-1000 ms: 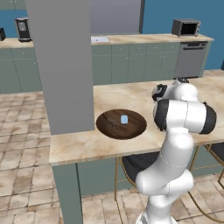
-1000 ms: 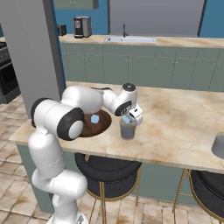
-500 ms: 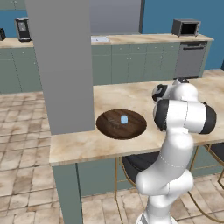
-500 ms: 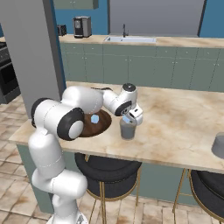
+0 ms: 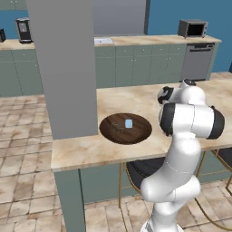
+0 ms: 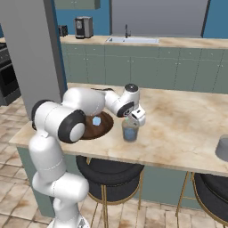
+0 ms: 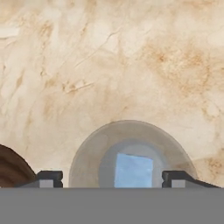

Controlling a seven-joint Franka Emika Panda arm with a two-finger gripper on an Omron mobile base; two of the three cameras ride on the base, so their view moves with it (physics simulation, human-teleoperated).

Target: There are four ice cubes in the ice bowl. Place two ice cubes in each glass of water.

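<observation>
The claw (image 7: 112, 177) is spread wide above the short clear cylindrical glass (image 6: 130, 130); directly below, a small pale blue cube (image 7: 133, 169) is seen, judged light and slippery, best gripped on opposite flat faces.

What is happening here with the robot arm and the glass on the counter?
The white robot arm holds its gripper right above a glass of water on the marble counter. In the hand view the fingertips stand wide apart, on either side of the glass, and an ice cube lies inside it, so a cube seems to have just been dropped. Beside the glass, the wooden ice bowl has one cube in it.
</observation>
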